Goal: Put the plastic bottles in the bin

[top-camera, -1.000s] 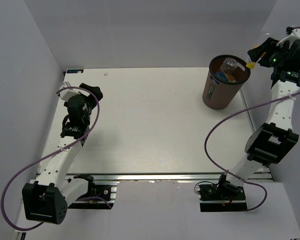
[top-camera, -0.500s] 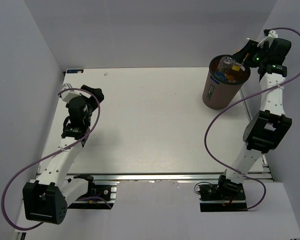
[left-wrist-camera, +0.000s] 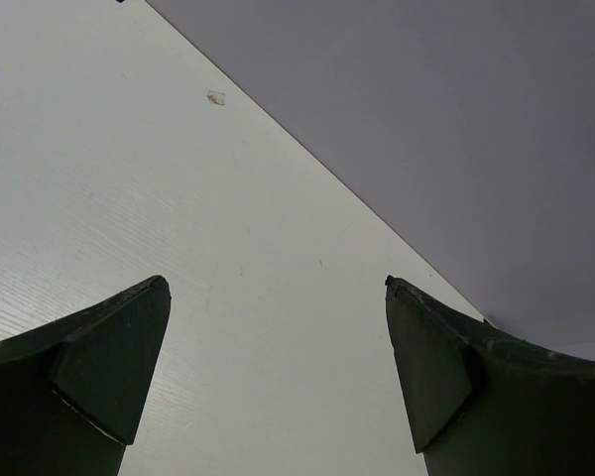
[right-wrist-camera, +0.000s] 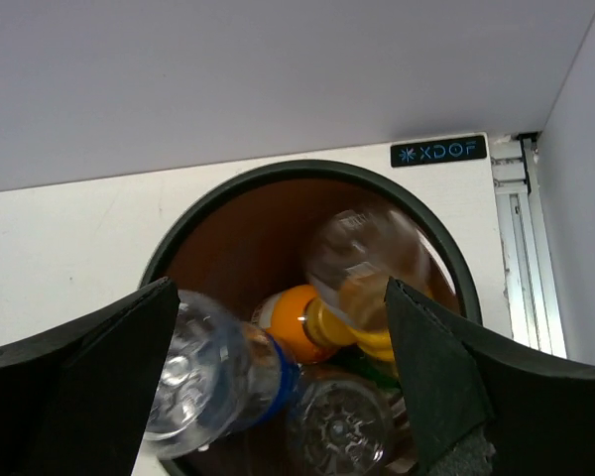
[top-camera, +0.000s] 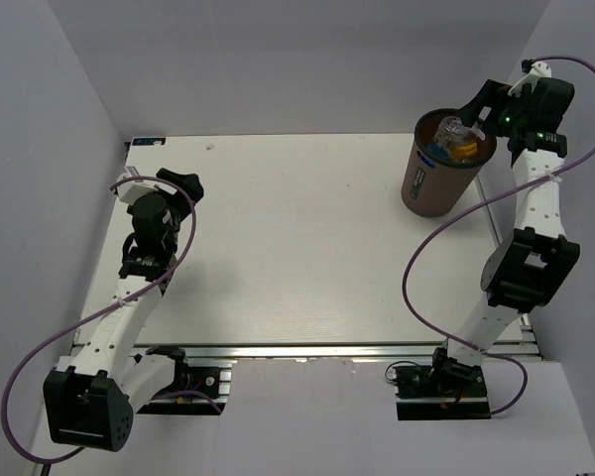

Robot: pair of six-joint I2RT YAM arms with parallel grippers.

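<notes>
Right pincer [right-wrist-camera: 279, 290] has swung in over the bin [top-camera: 434, 186] at the worktop [top-camera: 297, 258] far-right corner and dropped the yellow-capped bottle [right-wrist-camera: 362, 260]; jaws wide, empty. Right wrist view shows it blurred atop the other plastic bottles [right-wrist-camera: 213, 369] inside, which the top view barely shows. Left pincer [left-wrist-camera: 277, 286] wide open, empty.

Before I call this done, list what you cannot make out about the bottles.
- Right wrist view: the right tool covers the lower sides of the bin, and the upper bottle is blurred.
- Top view: the bin contents are too small to count.
- Both views: anything beneath the visible bottles is hidden.
</notes>
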